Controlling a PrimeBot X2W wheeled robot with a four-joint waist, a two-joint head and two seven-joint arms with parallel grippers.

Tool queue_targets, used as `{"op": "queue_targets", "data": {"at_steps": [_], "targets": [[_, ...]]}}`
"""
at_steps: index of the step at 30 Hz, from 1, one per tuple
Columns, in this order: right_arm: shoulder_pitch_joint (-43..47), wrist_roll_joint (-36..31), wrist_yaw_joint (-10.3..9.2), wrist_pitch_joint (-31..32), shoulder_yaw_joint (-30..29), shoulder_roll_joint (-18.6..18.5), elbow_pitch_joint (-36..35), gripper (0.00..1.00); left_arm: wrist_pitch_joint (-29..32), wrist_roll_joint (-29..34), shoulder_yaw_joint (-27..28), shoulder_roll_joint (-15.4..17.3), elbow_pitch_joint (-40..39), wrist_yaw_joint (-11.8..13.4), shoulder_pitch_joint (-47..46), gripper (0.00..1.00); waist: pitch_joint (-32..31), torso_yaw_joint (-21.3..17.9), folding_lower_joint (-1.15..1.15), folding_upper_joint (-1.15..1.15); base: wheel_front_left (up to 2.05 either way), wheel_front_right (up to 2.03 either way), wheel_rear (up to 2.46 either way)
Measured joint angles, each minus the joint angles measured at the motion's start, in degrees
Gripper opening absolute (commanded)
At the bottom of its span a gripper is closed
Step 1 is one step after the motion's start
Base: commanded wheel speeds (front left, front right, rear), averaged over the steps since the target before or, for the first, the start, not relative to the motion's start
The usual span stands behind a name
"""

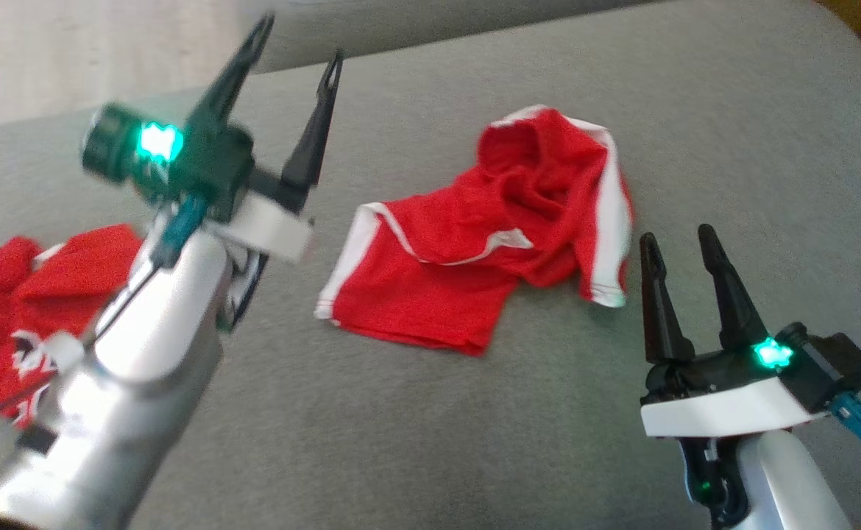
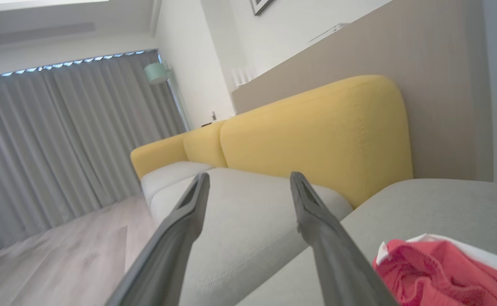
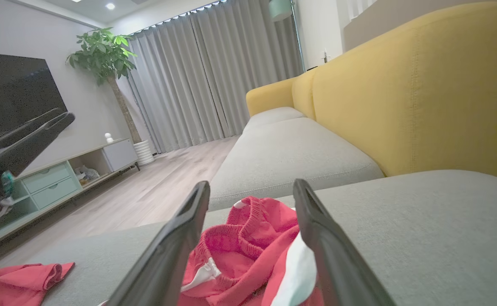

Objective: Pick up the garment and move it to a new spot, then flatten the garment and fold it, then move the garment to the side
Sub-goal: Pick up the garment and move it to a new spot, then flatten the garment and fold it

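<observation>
At far left a crumpled red-and-white garment (image 1: 11, 294) lies on the grey fabric sofa seat (image 1: 401, 427), partly hidden by the left forearm (image 1: 143, 346). The left hand (image 1: 300, 40) is raised above the seat, fingers spread wide, holding nothing. At centre the red fabric shorts with white side stripes (image 1: 475, 258) lie rumpled and half doubled over, touching neither hand. The right hand (image 1: 677, 237) stands low just beside their right edge, fingers parted, empty. Judgement: the shorts are light and limp and will sag when lifted; best taken at the ribbed waistband or a white-trimmed hem corner.
</observation>
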Motion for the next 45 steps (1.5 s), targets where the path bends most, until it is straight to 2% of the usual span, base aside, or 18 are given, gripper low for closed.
{"op": "queue_targets", "data": {"at_steps": [3, 11, 15, 19, 25, 36, 39, 42, 45], "targets": [[0.2, -1.1, 0.00, 0.0, -0.4, 0.0, 0.1, 1.00, -0.1, -1.0, 0.7, 0.2, -1.5, 0.9, 3.8, 1.00, -0.9, 2.1, 0.00, 0.00, 0.00, 0.00, 0.00], [2.3, -2.8, 0.00, 0.0, -1.4, 0.0, 0.8, 1.00, -0.4, -3.7, 3.0, 0.9, -9.3, 5.4, 20.8, 1.00, -4.8, 8.0, -0.01, 0.00, 0.00, 0.00, 0.00], [2.6, -2.8, 0.00, 0.0, -1.2, 0.0, 0.9, 1.00, -0.4, -4.1, 5.4, 0.6, -13.6, 7.7, 28.2, 1.00, -6.3, 9.3, -0.01, 0.00, 0.00, 0.00, 0.00], [5.2, -2.8, 0.00, 0.0, -0.5, 0.0, 1.4, 1.00, -0.4, -4.1, 8.1, -0.5, -16.4, 8.9, 34.9, 1.00, -7.6, 9.4, -0.01, 0.00, 0.00, 0.00, 0.00], [7.3, -2.8, 0.00, 0.0, 0.0, 0.0, 1.8, 1.00, -0.4, -2.9, 11.1, -2.1, -18.4, 8.7, 40.9, 1.00, -8.4, 9.1, -0.01, 0.00, 0.00, 0.00, 0.00], [4.4, -5.1, 0.00, 0.0, -1.1, 0.0, 3.5, 1.00, -0.4, 0.5, 12.8, -4.5, -19.1, 4.9, 40.8, 1.00, -5.9, 10.1, 0.00, 0.00, 0.00, 0.00, 0.00], [0.1, -5.8, 0.00, 0.0, -1.5, 0.0, 8.2, 1.00, -0.4, 1.3, 12.9, -4.9, -18.2, 3.9, 39.8, 1.00, -4.3, 10.8, 0.01, 0.00, 0.00, 0.00, 0.00], [-4.6, -5.6, 0.00, 0.6, -1.9, 0.0, 15.9, 1.00, -0.4, 1.9, 13.1, -5.7, -17.9, 3.2, 38.5, 1.00, -2.8, 11.7, 0.01, 0.00, 0.00, 0.00, 0.00], [-8.7, -2.3, 0.00, 1.9, -2.0, 0.0, 23.2, 1.00, -0.4, 2.2, 13.2, -6.2, -17.3, 2.7, 37.5, 1.00, -1.7, 12.9, 0.01, 0.00, 0.00, 0.00, 0.00]]}}
